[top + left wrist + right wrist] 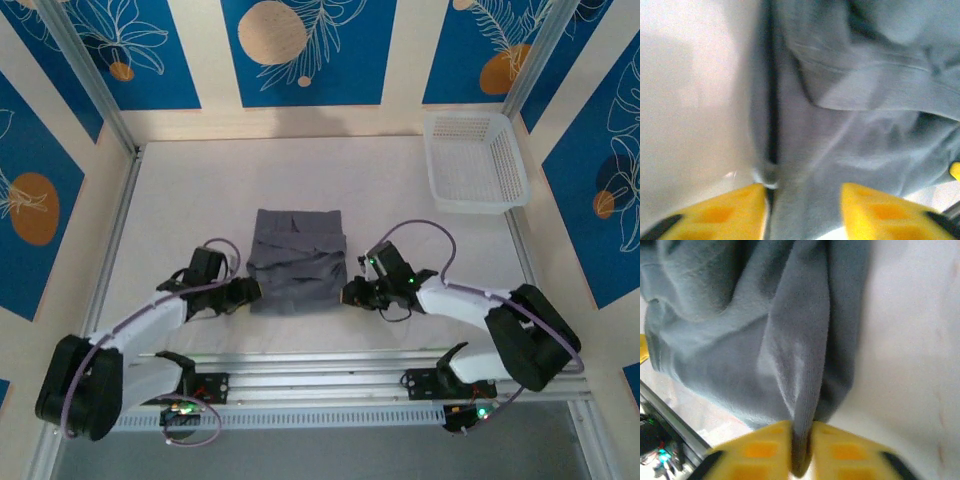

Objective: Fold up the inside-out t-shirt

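**Shirt**: grey, lying as a rumpled rectangle at the centre of the top view on the table. Its near edge is at the lower side, between the two grippers.

**Right gripper**: clenched on a ridge of cloth at the shirt's lower-right corner, the fold pinched between the yellow pads.

**Left gripper**: jaws apart, straddling the shirt's lower-left edge. Cloth lies between them, but I see nothing pinched.

**Step, as I judge it:** take both near corners and carry them up-frame for the next fold. I would close the left on every layer before lifting. Then I would raise both to matching height and move them together, so the edge lands straight.

**Surroundings:** the basket sits upper right, well apart from the shirt and no obstacle to the fold.

**Risk, as I judge it:** a grip on one layer only would peel the stack open.
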Motion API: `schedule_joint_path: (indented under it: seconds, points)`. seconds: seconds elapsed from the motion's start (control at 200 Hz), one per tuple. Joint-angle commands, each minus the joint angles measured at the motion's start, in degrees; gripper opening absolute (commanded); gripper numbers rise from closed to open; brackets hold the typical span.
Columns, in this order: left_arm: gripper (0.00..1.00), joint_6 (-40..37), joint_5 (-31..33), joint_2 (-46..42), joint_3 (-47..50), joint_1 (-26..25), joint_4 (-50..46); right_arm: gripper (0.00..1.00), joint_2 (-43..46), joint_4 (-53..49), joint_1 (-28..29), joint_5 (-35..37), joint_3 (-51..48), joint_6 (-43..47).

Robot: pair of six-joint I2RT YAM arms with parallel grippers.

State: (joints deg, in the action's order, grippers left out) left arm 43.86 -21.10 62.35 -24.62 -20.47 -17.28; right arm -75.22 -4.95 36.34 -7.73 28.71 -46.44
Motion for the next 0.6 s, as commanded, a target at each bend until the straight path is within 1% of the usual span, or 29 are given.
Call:
schedule_joint_path:
  seconds: [0.0, 0.085, 0.175, 0.285, 0.46, 0.56, 0.595]
  points:
    - [0.59, 1.9, 3.1, -5.4, -0.3, -1.7, -7.0, 0.51, 5.4, -5.4, 0.2, 3.1, 0.8, -1.5]
    - [0.60, 2.2, 4.3, -7.8, -2.4, -1.7, -7.8, 0.52, 8.4, -8.9, 0.1, 4.9, 3.5, -1.2]
    - [0.60, 1.4, 5.7, -5.6, -5.0, -1.8, -6.7, 0.51, 8.3, -8.8, 0.1, 5.6, 5.9, -2.4]
    - [0.59, 1.1, 7.4, -0.3, -6.6, -1.7, -2.6, 0.52, 4.3, -5.4, 0.0, 5.0, 8.2, -4.0]
    - [0.57, 1.8, 5.0, 8.8, -8.8, -1.6, 4.8, 0.52, -3.3, -1.7, -0.3, 6.1, 11.8, -4.2]
    - [0.53, 1.4, 5.0, 11.0, -10.1, -1.6, 5.9, 0.44, -7.6, 1.3, -0.8, 3.7, 14.2, -4.2]
    - [0.52, 1.1, 5.3, 11.5, -10.5, -1.6, 5.9, 0.39, -9.1, 1.9, -0.8, 3.1, 15.1, -4.3]
